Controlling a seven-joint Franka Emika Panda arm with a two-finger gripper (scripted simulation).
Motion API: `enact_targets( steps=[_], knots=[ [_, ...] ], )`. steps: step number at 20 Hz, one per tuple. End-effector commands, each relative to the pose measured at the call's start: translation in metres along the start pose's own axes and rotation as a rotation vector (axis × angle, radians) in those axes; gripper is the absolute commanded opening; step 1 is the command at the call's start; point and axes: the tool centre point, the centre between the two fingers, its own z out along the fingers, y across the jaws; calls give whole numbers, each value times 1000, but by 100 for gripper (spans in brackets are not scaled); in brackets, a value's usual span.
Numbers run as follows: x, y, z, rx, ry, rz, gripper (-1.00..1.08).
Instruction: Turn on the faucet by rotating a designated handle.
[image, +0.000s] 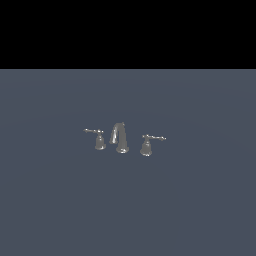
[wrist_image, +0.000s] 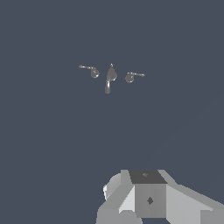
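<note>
One flat grey-blue floor (image: 128, 210) fills the lower part of the exterior view, under a black band; it is the largest thing on show and everything else stands on it. Next in size is the grey and white gripper (wrist_image: 148, 199) body, seen only in the wrist view as blocky faceted housing at the picture's edge; the fingertips are out of shot, so I cannot tell whether the jaws are apart or together, and nothing is seen in them. The exterior view shows no arm at all. The faucet (image: 121, 138) is a tiny shiny chrome three-piece set, well apart from the gripper body, out ahead of the wrist camera with bare floor between. Its arched spout (image: 119, 136) stands in the middle, taller than either handle, on a rounded base. The handle (image: 98, 138), on the exterior view's left of the spout, has a flared bell-shaped base and a thin lever on top that runs roughly level and points away from the spout, towards the exterior view's left. The twin handle (image: 147, 145) sits on the other side, lever pointing to the exterior view's right. The three pieces stand near one another but apart, none touching.
</note>
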Motion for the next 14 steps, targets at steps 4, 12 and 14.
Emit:
enact_targets(
  steps=[4,12,14],
  knots=[
    [0,1,-1,-9,0,4,-100],
    [1,4,-4,-45,-1,22,-100],
    [1,4,-4,-44,-1,23,-100]
  ],
)
